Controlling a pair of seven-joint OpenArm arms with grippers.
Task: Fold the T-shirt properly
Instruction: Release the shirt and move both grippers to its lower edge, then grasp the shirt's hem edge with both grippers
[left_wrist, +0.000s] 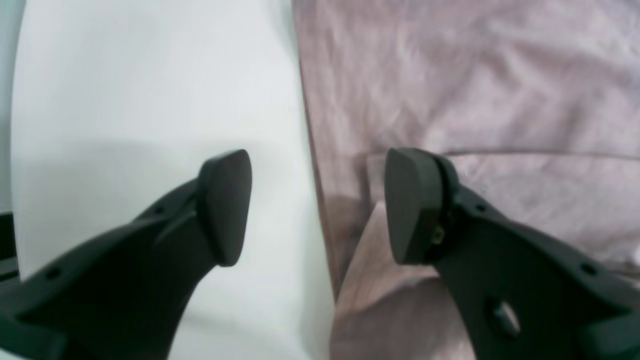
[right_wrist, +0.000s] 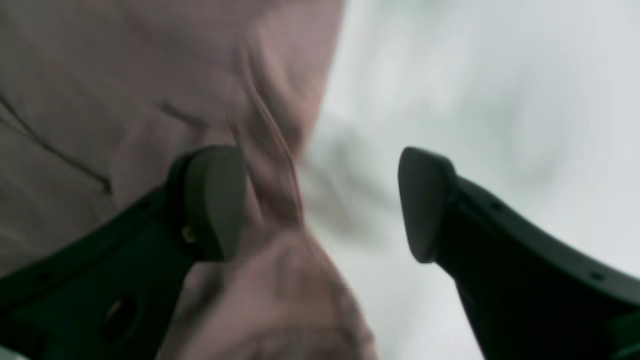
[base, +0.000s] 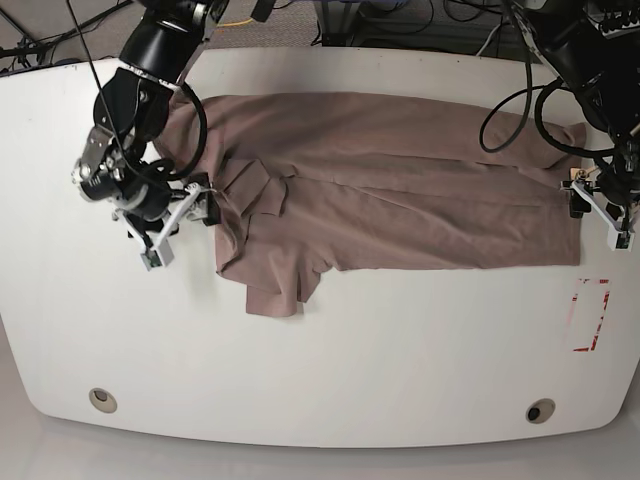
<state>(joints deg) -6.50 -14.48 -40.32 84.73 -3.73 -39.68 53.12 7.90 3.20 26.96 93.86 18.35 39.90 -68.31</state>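
T-shirt (base: 400, 190) edges between both empty, open claws.

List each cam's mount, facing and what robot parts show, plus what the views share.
Left wrist: sits behind the left end effector, facing the T-shirt edge on the white table; both open fingers show.
Right wrist: sits behind the right end effector, facing bunched fabric at the shirt's edge; both open fingers show, blurred.
Base: overhead, facing down at the whole table and shirt; both arms show.
Shared: every view shows the T-shirt and table.
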